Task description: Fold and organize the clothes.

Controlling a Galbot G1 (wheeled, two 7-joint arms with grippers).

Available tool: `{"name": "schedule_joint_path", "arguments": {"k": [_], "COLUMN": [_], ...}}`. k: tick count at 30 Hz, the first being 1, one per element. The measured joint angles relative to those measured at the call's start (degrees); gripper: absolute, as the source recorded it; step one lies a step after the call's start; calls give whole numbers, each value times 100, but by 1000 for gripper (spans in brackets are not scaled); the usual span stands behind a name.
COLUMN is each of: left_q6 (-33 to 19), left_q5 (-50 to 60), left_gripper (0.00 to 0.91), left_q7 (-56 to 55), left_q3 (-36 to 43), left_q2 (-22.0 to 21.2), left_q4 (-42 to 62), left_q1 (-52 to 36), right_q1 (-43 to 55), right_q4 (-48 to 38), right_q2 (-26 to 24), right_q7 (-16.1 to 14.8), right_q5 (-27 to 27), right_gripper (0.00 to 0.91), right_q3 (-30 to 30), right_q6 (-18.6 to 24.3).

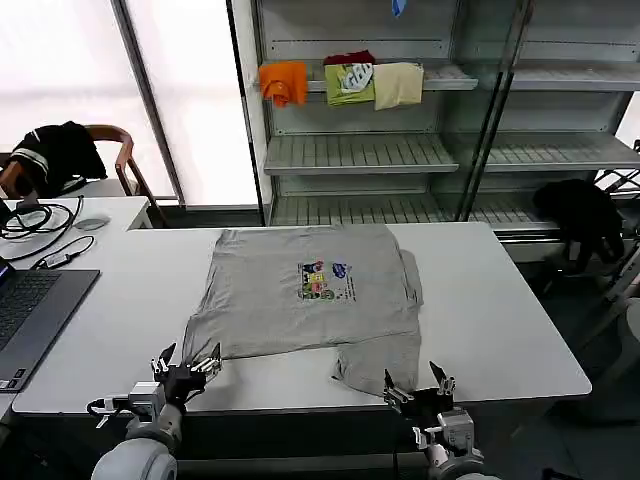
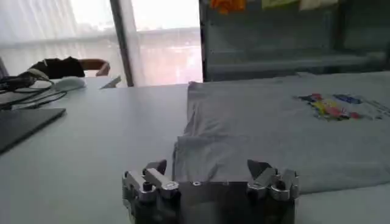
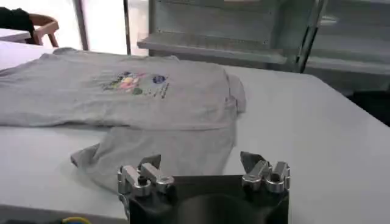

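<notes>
A: Starting at the left, what do you see?
B: The left claw [image 1: 187, 364] hangs at the near edge of the desk [image 1: 520, 330], fingers apart and empty, just short of the grey T-shirt [image 1: 300, 310] and its near-left corner.
A: And the shirt itself?
B: It lies print-up in the middle of the desk. I'd judge the folding barely begun: the left side looks turned under, but a sleeve or flap spills out at the near right, and nothing is stacked yet.
A: The right side?
B: The right claw [image 1: 420, 385] sits by that loose flap, fingers spread, gripping nothing.
A: Do the wrist cameras add anything?
B: The left wrist view shows the doubled layer at the shirt's left edge [image 2: 201, 152]; the right wrist view shows the rumpled flap [image 3: 164, 152] clearly. All three views take in the shelf [image 1: 360, 150] behind.
</notes>
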Motion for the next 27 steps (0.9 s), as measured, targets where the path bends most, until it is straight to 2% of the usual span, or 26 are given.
{"name": "schedule_joint_path", "arguments": {"k": [17, 18, 19, 20, 21, 22, 27], "left_q6": [-57, -56, -56, -56, -56, -56, -77], "left_q5": [-126, -135, -148, -155, -161, -166, -199], "left_gripper": [907, 816, 544, 544, 181, 20, 20], "left_q7": [41, 47, 54, 58, 62, 63, 86], "left_q3": [-27, -25, -22, -21, -21, -21, -19], "left_q2": [37, 41, 43, 45, 47, 51, 76], "left_q4": [255, 263, 271, 275, 282, 299, 361], "left_q1": [-3, -1, 2, 3, 2, -5, -8], "right_q1": [-113, -123, -134, -146, -156, -161, -165], "right_q4": [-79, -78, -79, -80, -80, -82, -114], "right_q2": [96, 96, 96, 95, 96, 96, 106], "right_q7": [48, 48, 45, 38, 34, 28, 12], "right_q5": [-34, -36, -41, -47, -51, -52, -50], "right_gripper": [907, 574, 232, 81, 0, 0, 0], "right_q3": [-95, -90, -88, -87, -87, -87, -91], "right_q6": [-3, -3, -3, -2, -1, 0, 15]}}
